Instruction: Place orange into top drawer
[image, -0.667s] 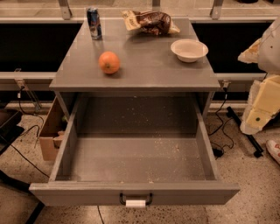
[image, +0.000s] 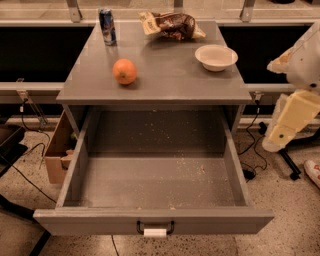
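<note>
The gripper (image: 284, 129) hangs at the 3 o'clock edge of the view, out beside the cabinet and well apart from everything on it; it holds nothing, and it is spread open, though only pale, blocky casing shows and the arm (image: 305, 62) above it is cut off by the frame. The orange (image: 124, 71) sits on the cabinet top (image: 165, 80) at about 8 o'clock from the top's middle, near the front edge and free on all sides. The drawer (image: 155, 175) is pulled fully out below, its speckled floor bare but for crumbs, with the black handle (image: 155, 228) and white tag (image: 155, 232) at 6 o'clock. So, as I judge it, the opening is done and all the rest is left: the reach, the grasp, the carry and the drop. Also on the top are a can (image: 107, 26) at 11 o'clock, a crumpled bag (image: 172, 25) at 12 to 1 o'clock and a white bowl (image: 216, 56) at 2 o'clock. The can's label is unreadable, the bag's contents are hidden, and a cardboard box (image: 57, 152) at 9 o'clock is partly hidden by the drawer.
</note>
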